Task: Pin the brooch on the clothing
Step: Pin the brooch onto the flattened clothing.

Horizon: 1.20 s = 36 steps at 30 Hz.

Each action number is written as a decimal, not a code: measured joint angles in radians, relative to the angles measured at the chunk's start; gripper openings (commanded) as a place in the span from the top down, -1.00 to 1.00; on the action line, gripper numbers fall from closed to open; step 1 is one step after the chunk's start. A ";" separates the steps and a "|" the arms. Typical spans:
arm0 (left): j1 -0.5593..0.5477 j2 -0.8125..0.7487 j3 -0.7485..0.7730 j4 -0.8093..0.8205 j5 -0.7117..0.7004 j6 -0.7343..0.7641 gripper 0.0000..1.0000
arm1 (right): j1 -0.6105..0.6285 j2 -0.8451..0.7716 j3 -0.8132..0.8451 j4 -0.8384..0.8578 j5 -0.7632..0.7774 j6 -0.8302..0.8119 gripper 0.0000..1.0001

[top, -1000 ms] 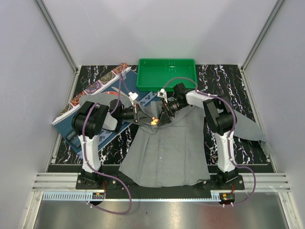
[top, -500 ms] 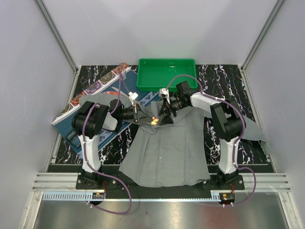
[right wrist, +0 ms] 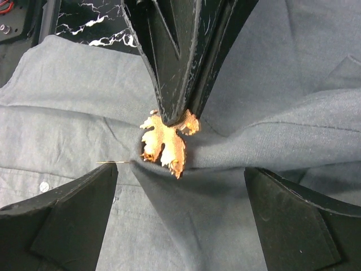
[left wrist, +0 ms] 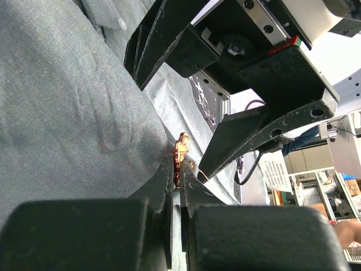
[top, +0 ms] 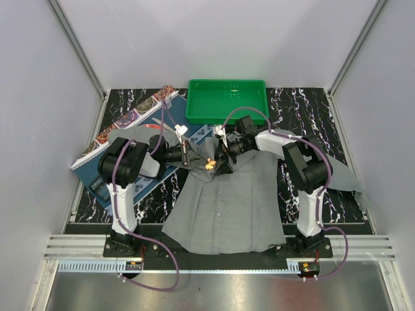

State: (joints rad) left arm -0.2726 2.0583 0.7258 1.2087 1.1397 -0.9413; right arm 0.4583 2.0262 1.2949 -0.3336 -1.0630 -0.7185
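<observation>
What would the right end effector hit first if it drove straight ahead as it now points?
Most likely the brooch, pinched by the shut left end effector on a raised fold of shirt, dead ahead of the open right end effector. Depth is unclear; the fold may touch first.

I work in a robot lab's test cell. Plain white walls [top: 214, 39] box me in on three sides, framed by aluminium struts [top: 78, 48]. My bases [top: 123, 243] are bolted beside a metal rail [top: 71, 249] at the edge of a marbled black surface [top: 305, 107], with purple cables [top: 245, 109] looping around. Beyond the cell, my left wrist camera catches storage racks [left wrist: 330, 183].
</observation>
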 measured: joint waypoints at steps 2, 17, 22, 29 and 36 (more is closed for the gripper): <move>0.000 0.000 0.000 0.000 0.000 -0.002 1.00 | 0.007 0.000 0.000 0.016 0.006 0.013 -0.99; 0.000 0.000 -0.032 0.014 0.000 0.001 1.00 | 0.007 0.001 0.024 0.083 -0.005 0.166 -0.18; 0.000 0.000 -0.033 0.014 0.002 0.000 1.00 | 0.006 0.004 0.040 0.082 -0.016 0.193 -0.04; 0.000 0.000 -0.033 0.014 0.002 -0.006 1.00 | 0.005 0.010 0.059 0.066 -0.018 0.201 -0.51; 0.000 0.000 -0.033 0.014 0.002 -0.021 1.00 | -0.024 0.010 0.061 0.031 -0.020 0.164 -0.96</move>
State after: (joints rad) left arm -0.2726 2.0583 0.6930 1.2224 1.1419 -0.9619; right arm 0.4339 2.0357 1.3560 -0.3023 -1.0828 -0.5541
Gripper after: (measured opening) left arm 0.024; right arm 0.911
